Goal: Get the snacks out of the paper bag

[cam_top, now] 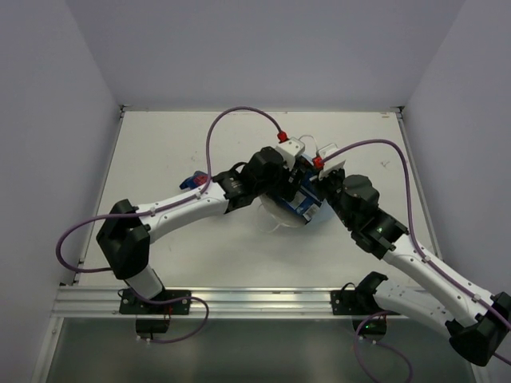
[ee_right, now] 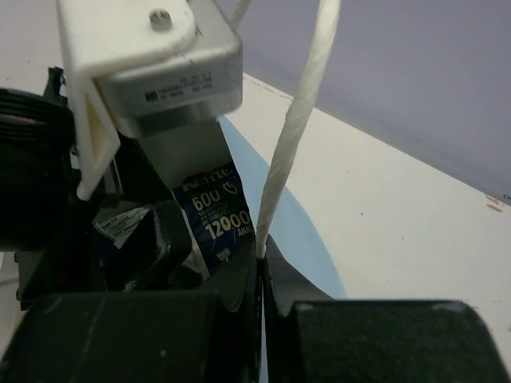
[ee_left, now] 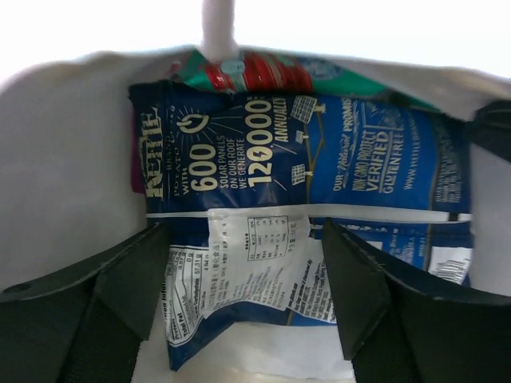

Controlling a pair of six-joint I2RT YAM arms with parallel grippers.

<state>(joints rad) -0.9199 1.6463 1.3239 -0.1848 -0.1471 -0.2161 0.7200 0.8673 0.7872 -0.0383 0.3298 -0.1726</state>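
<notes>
**Inspector A:** Left tool (ee_left: 243, 267), status?

**Inspector B:** Open. In the left wrist view its two dark fingers stand wide apart at the bottom of the frame, inside the paper bag (ee_right: 286, 223). They flank the lower part of a dark blue packet (ee_left: 319, 152). I cannot tell whether they touch it.

**Inspector A:** Other contents?

**Inspector B:** A teal and red packet (ee_left: 263, 73) lies behind the blue one at the top centre. A sliver of a magenta packet (ee_left: 137, 171) shows at its left edge. All three are inside the bag's white walls.

**Inspector A:** Right tool (ee_right: 262, 267)?

**Inspector B:** Closed, pinching the bag's light blue rim at the base of the white cord handle (ee_right: 295, 136), which rises out of the top of the frame.

**Inspector A:** Bag location?

**Inspector B:** Centre of the surface (cam_top: 200, 247) in the overhead view, under both wrists.
</notes>
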